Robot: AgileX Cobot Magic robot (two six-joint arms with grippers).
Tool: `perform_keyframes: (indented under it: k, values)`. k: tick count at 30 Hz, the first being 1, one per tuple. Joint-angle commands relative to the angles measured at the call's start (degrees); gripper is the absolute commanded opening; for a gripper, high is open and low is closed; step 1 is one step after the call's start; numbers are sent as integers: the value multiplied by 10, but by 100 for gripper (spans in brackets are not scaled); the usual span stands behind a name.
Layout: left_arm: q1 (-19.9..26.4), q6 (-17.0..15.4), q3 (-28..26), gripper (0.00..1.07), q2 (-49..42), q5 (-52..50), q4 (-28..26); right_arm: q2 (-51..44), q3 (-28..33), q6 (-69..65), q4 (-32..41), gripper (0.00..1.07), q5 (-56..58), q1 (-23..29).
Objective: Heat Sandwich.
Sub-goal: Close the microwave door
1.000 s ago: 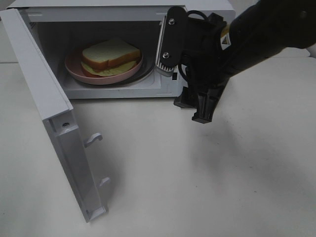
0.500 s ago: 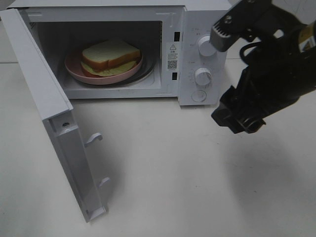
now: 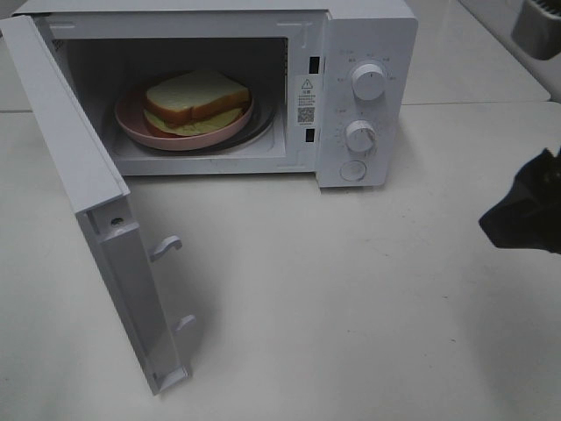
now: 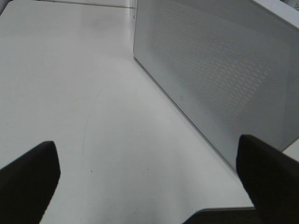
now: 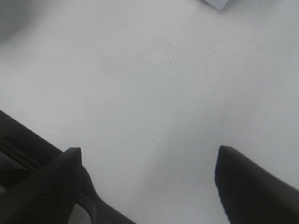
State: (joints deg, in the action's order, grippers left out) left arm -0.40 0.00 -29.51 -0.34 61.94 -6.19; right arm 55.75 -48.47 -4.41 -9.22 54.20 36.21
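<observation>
overhead only: sandwich on pink plate inside the microwave, door standing open.
sandwich axis: long side runs across the cavity, side to side; orange-brown edge faces the opening.
left gripper: wrist view only; jaws wide apart, empty, near a perforated white panel.
right gripper: jaws apart, empty, over the table; overhead, only a dark shape cut off at the right edge.

Left end effector and right end effector both spread wide, gripping nothing
</observation>
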Motion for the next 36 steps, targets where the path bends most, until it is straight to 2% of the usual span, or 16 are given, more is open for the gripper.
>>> perform_keyframes:
  k: [1, 5, 8, 10, 12, 13, 16, 17, 20, 30, 36]
  values:
    - [2, 0, 1, 97, -10, -9, -3, -48, 4, -5, 10, 76, 30, -2]
    - [2, 0, 1, 97, -10, -9, -3, -80, 10, -5, 11, 76, 45, -3]
    - [2, 0, 1, 97, -10, -9, -3, -110, 23, -8, 26, 76, 65, -30]
    - [2, 0, 1, 97, -10, -9, -3, -132, 34, -7, 28, 76, 75, -60]
    - [2, 0, 1, 97, -10, -9, -4, -164, 52, 3, 26, 76, 87, -116]
    - [2, 0, 1, 97, -10, -9, -4, -164, 52, 3, 26, 76, 87, -116]
    - [2, 0, 1, 97, -10, -9, -4, -213, 71, 4, 26, 76, 98, -179]
    - [2, 0, 1, 97, -10, -9, -4, -213, 71, 4, 26, 76, 98, -179]
    - [2, 0, 1, 97, -10, -9, -4, -265, 94, 4, 25, 76, 93, -222]
    - [2, 0, 1, 97, -10, -9, -4, -384, 172, -6, 26, 76, 81, -280]
    - [2, 0, 1, 97, -10, -9, -4, -443, 181, -14, 28, 76, 52, -308]
